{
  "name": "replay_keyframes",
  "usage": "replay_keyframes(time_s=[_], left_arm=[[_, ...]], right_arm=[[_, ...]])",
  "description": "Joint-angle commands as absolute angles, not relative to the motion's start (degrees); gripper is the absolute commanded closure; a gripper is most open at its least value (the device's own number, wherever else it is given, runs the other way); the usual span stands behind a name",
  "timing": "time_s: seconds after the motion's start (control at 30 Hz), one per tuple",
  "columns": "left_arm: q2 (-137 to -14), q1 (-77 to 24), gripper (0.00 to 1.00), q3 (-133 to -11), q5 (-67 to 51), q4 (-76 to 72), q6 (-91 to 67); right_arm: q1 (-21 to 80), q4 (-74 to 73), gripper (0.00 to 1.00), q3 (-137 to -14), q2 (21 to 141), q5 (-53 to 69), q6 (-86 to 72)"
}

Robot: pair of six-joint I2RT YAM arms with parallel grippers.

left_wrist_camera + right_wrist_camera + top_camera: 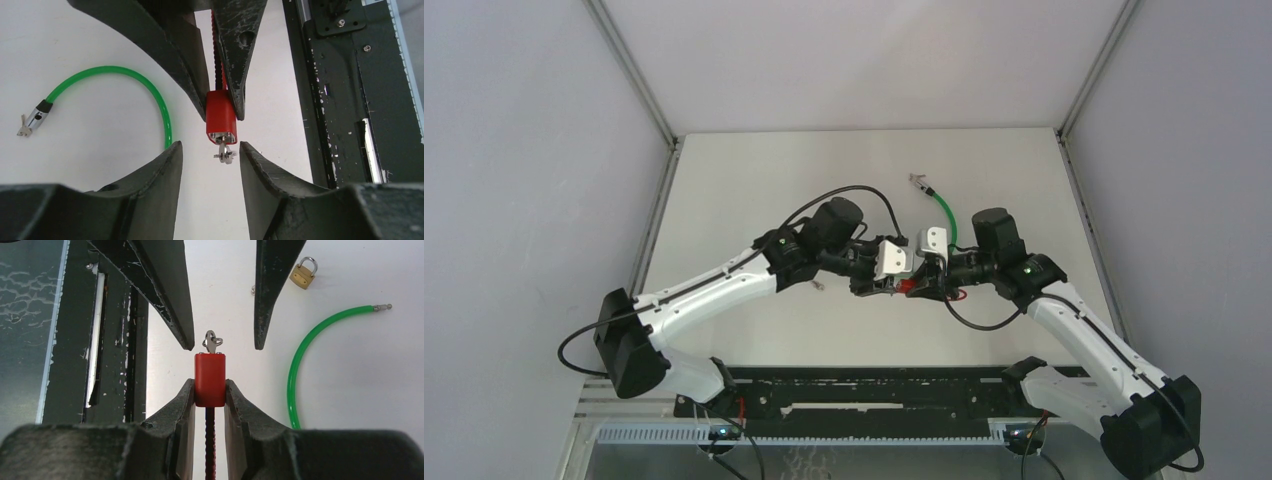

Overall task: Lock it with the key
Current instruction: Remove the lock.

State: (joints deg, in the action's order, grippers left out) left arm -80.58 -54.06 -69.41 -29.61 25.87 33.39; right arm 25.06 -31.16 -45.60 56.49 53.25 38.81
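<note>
Right gripper (209, 392) clamps red rectangular lock body (209, 375) above tabletop (754, 180) centre, small silver key (212, 341) in its end. Left gripper (210, 147) half open, straddling key, not touching.

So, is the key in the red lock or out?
In: the key pokes out of the red lock. The right claw pinches the lock; the left claw stands open around the key.

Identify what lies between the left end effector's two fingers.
The small silver key, sticking out of the red lock that the right end effector grips; the left wrist view shows both fingers clear of it.
</note>
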Motion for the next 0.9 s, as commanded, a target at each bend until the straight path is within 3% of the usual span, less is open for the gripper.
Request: replay_keyframes(time_s=[0.0,0.6,0.87], left_arm=[[-80.0,-54.7,0.51,-68.0,-31.0,23.8,32.9],[-82.0,-55.5,0.60,-67.6,-27.4,23.9,34.7],[-82.1,-55.8,0.75,-68.0,-26.8,23.9,34.9]], right_arm=[[24.6,-29.4,1.00,-47.6,55.8,55.1,38.1],[24.1,-29.8,1.00,-47.6,55.6,55.4,38.4],[24.0,-30.1,1.00,-47.5,55.8,55.4,38.5]])
